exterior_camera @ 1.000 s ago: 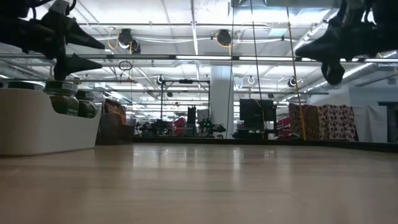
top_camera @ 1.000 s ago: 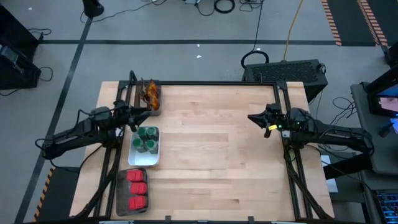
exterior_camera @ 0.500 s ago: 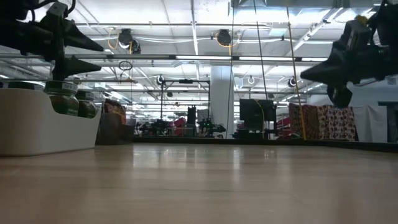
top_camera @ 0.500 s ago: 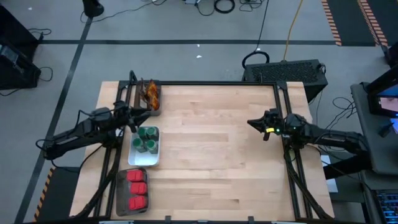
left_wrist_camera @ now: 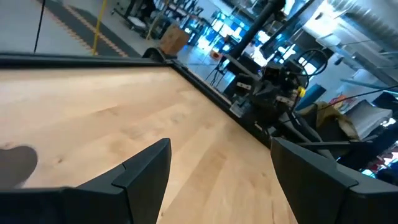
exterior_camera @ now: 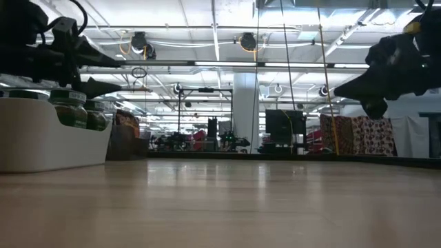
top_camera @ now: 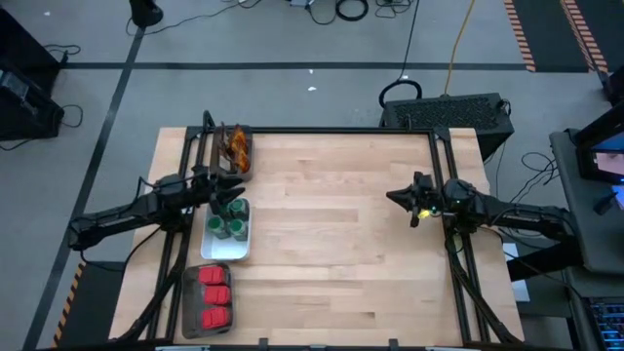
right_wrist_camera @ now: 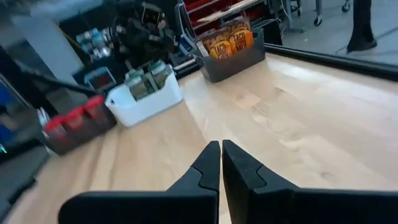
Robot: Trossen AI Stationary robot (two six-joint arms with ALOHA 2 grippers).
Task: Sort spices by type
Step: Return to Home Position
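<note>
– Now, seen from above, your sorting looks finished. The brown-orange sachets point(top_camera: 237, 148) stand in a dark tray point(top_camera: 251, 171) at the far left of the table point(top_camera: 341, 253). The green-lidded jars point(top_camera: 227, 224) fill a white tray point(top_camera: 222, 253) next along. The red-lidded containers stand in a second dark tray point(top_camera: 190, 322) nearest the front edge.

– And your arms? The left arm point(top_camera: 146, 207) reaches over the white tray. Its jaws are apart and empty, hanging just above the jar lids without touching them, as the table-level view shows.

– Your right arm point(top_camera: 507, 210) is over bare table towards the right edge, well apart from every tray. Its jaws are pressed together on nothing.

– So the risk, as I judge it, is on your left. If you draw that arm home low, or let the wrist dip as it swings, an open finger could catch a green lid or the white tray's wall.

– That could tip a jar out, or shove the tray toward its neighbours and undo your sorting.

– You would be safer lifting clear of the lids first, then retracting. Your right arm has little to hit; only a sweep across the table toward the trays would matter.
</note>
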